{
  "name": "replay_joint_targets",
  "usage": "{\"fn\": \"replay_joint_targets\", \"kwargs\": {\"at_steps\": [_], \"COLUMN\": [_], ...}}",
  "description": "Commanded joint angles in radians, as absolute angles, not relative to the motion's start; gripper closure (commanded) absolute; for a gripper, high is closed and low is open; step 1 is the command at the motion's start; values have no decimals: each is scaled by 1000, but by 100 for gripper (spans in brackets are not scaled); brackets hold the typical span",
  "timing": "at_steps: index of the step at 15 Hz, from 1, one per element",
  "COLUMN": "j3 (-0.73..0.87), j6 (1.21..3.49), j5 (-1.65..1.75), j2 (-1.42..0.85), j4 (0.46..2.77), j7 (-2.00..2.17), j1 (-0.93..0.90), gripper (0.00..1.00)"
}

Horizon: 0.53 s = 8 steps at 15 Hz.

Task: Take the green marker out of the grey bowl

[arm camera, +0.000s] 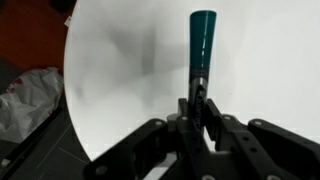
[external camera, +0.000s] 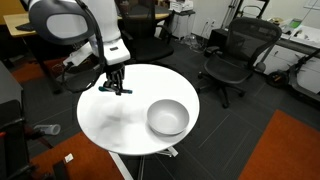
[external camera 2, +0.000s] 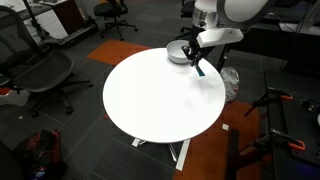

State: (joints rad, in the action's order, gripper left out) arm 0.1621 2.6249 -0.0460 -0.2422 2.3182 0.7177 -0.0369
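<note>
White tabletop (external camera: 110, 128) lies under your gripper (external camera: 116, 82), which hangs to the left of the grey bowl (external camera: 168, 117), clear of its rim. In the wrist view your claw is clamped on the dark middle of the green marker (arm camera: 203, 40). The marker is outside the grey bowl, held above the tabletop left of it.

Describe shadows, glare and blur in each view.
Exterior view: soft grey shadow on the round white table beside the matte grey bowl. Wrist view: the teal-green marker is fairly sharp, the black pincer holding it blurred; faint shadow on the table.
</note>
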Motion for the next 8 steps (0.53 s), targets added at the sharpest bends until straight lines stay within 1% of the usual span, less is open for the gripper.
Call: {"fn": "replay_joint_targets", "kwargs": {"at_steps": [1,8], "j3": [154,155], "j6": [2658,2704], "j5": [-40,-68], "j2": [-271,-379], "j4": [2334,2311], "j7": [705,688], "j1": [-28,-28], "gripper": [95,95]}}
